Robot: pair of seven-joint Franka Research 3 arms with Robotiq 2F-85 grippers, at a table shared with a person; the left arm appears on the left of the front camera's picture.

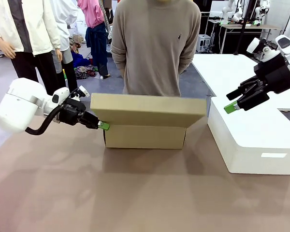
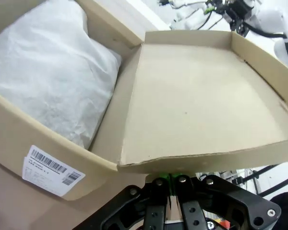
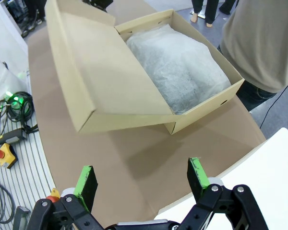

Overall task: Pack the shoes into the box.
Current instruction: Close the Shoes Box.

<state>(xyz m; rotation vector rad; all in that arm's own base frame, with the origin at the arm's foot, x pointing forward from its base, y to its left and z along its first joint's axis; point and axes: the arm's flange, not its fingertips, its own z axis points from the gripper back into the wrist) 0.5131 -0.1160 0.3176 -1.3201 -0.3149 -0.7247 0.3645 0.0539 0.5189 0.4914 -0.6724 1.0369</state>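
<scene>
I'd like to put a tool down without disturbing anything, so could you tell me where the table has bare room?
The near half of the table, in front of the box, is bare. It is crowded on both sides of the box: the left gripper is shut and pushing against its lid, and the white plastic box sits close, with the open right gripper above.

A brown bench stretches across the foreground, its surface bare at the near edge. On its right side sits a big white plastic box with rounded corners. A person in a beige sweater stands at the far side. Cables trail beside the bench, near a red-buttoned yellow switch.
</scene>
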